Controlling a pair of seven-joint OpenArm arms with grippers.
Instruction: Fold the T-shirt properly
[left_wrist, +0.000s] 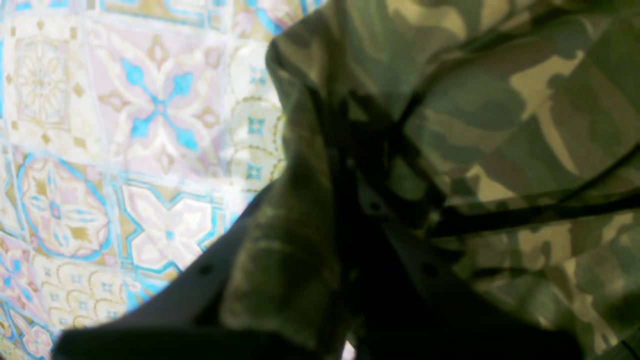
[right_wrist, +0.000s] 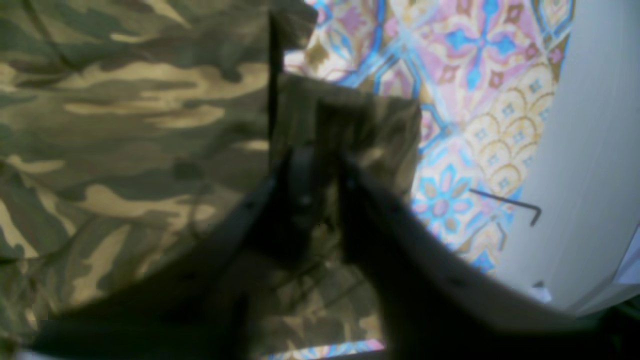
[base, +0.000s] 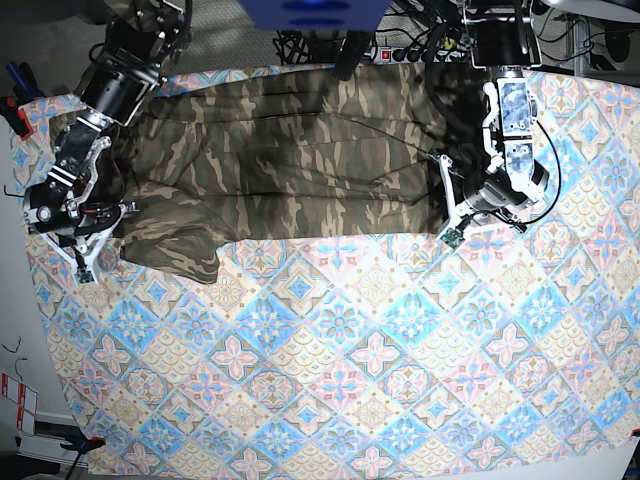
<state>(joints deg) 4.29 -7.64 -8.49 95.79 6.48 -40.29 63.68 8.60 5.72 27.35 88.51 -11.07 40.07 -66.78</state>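
Base view: shirt (base: 290, 160) lay spread across patterned cloth (base: 380, 360). Left gripper (base: 447, 200) was clamped on its edge; right gripper (base: 100, 235) was opening over its opposite end.

Both wrist views are blurred. We cannot see the left gripper's (left_wrist: 350, 165) fingertips, buried in T-shirt (left_wrist: 500, 125) folds. The right gripper (right_wrist: 320, 165) is dark and indistinct against cloth. The base view's top edge crops both arms.

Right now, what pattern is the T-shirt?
Camouflage in olive, brown and tan; the T-shirt shows best in the base view.
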